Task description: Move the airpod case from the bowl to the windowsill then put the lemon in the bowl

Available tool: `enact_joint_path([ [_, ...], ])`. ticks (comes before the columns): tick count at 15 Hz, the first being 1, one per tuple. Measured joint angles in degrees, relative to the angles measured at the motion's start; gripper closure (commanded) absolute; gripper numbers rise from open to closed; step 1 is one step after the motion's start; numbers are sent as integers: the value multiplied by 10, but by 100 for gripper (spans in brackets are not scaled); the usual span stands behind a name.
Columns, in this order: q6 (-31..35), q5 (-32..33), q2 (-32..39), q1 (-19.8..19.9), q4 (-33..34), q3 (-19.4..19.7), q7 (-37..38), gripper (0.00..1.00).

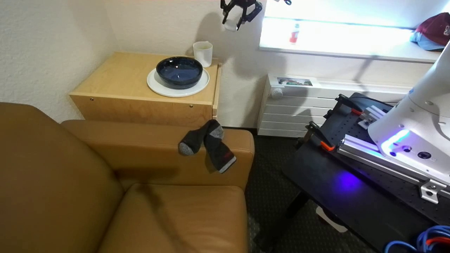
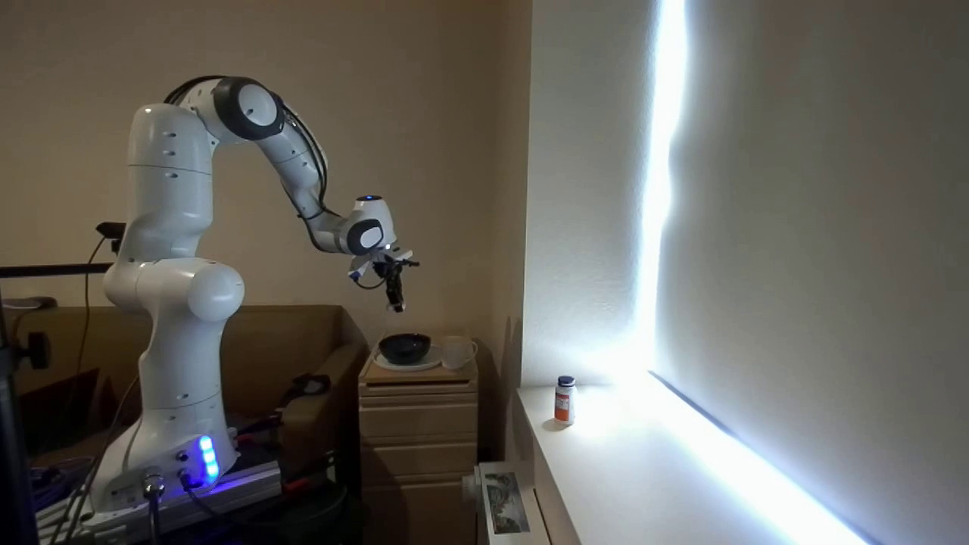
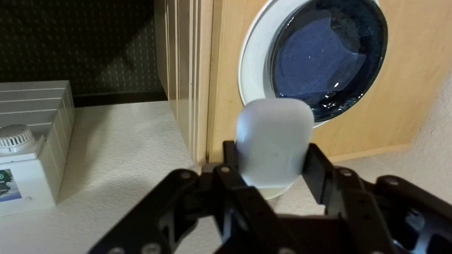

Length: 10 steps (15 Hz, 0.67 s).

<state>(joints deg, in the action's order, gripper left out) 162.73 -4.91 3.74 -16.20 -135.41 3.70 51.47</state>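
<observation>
My gripper [image 1: 232, 23] is shut on the pale airpod case [image 3: 275, 135] and holds it in the air, higher than the bowl. In the wrist view the fingers [image 3: 272, 157] press its two sides. The case [image 1: 230, 25] is also between the fingertips in an exterior view. The dark blue bowl [image 1: 179, 72] sits on a white plate and shows nothing inside; it also shows in the wrist view [image 3: 317, 60]. The white windowsill [image 1: 334, 44] lies to the right of the gripper in an exterior view [image 2: 606, 477]. The lemon is not visible.
A white cup [image 1: 203, 54] stands beside the plate [image 1: 154, 86] on the wooden cabinet [image 1: 116, 77]. A small bottle [image 2: 565, 401] stands on the sill near its corner. A cap [image 1: 434, 31] lies farther along the sill. A radiator [image 1: 288, 112] is below it. Socks [image 1: 211, 140] lie on the sofa arm.
</observation>
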Motion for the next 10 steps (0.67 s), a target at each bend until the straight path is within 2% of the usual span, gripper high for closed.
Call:
enact_joint_path([
  [2,1,-1,-5,4,-5,-7,1,76],
  [3,-1,18,2,8,1,-3,24,76],
  [6,6,70,55,31,22,61,81,76],
  [10,8,96,89,106,19,133,100,76],
])
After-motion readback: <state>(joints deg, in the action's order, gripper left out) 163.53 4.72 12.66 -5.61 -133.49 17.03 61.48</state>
